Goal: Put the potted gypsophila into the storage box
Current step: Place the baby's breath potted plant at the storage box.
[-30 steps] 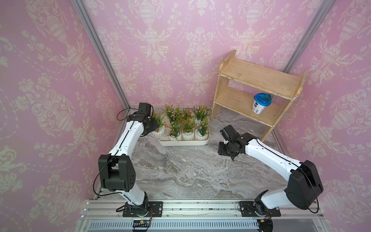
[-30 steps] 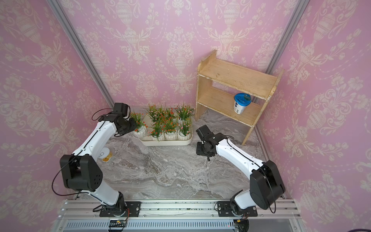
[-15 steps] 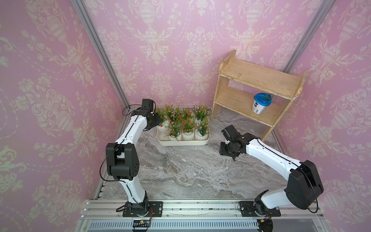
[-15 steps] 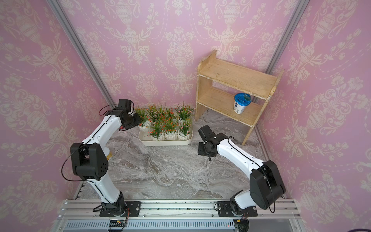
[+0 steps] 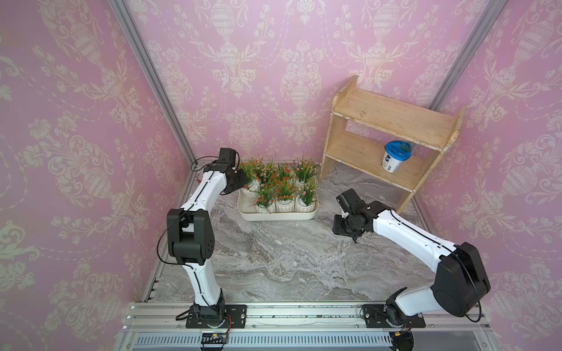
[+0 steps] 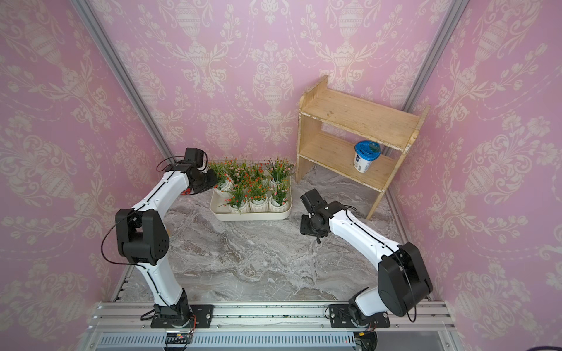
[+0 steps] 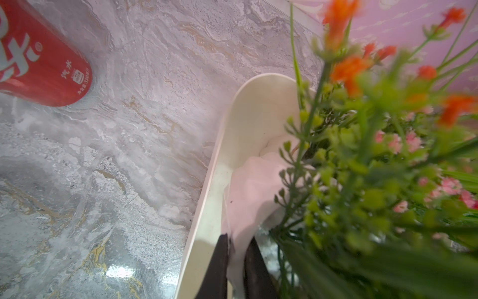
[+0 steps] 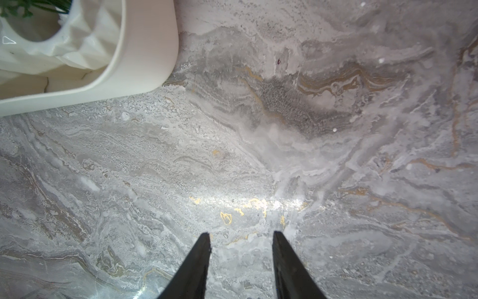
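The cream storage box (image 5: 278, 216) stands at the back of the marble table, and both top views show several potted gypsophila (image 5: 284, 194) in it. My left gripper (image 5: 244, 182) is at the box's far left corner, shut on the rim of one white pot (image 7: 256, 186). That pot sits inside the box wall (image 7: 207, 207), with its sprigs blurring the left wrist view. My right gripper (image 5: 354, 238) hangs open over bare table to the right of the box (image 6: 252, 216), with nothing between its fingertips (image 8: 204, 240). The right wrist view shows the box's corner (image 8: 144, 51) with a ribbed pot (image 8: 85, 38).
A wooden two-tier shelf (image 5: 389, 136) stands at the back right, with a blue-lidded cup (image 5: 395, 156) on its lower board. A red can (image 7: 44, 67) is on the table left of the box, near the left arm. Pink walls close in on three sides.
My left arm has carried its pot from beside the box's left wall back and rightward into the far left corner of the box. The right arm has barely moved.
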Action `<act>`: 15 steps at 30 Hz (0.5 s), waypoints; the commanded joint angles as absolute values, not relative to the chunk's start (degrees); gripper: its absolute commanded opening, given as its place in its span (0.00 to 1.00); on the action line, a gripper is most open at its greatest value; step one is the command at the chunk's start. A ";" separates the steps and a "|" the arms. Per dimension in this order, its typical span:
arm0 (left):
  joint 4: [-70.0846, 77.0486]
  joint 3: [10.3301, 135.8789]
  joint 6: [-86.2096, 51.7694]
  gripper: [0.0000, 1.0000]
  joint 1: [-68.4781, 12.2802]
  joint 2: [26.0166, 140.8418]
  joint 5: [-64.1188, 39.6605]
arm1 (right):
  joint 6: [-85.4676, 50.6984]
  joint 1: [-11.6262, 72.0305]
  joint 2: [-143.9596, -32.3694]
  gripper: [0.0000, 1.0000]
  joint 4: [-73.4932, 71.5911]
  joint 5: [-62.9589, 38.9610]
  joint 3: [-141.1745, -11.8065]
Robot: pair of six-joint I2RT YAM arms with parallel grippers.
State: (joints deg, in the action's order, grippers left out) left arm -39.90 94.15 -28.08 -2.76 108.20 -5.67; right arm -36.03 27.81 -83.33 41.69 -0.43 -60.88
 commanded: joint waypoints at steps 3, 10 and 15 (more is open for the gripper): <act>-41.18 96.40 -25.72 0.00 -3.65 109.26 -4.53 | -35.34 27.34 -83.31 0.42 41.14 -1.13 -59.66; -43.17 95.85 -24.28 0.00 -3.69 107.55 -2.69 | -35.65 27.33 -83.07 0.42 40.74 -1.50 -59.40; -43.59 95.20 -23.99 0.00 -3.69 106.34 -1.76 | -35.47 27.33 -82.44 0.42 41.21 -1.41 -59.51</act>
State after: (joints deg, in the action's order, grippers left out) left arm -41.50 94.78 -26.26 -3.22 108.42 -3.97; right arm -36.05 27.73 -83.33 40.75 -0.80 -60.14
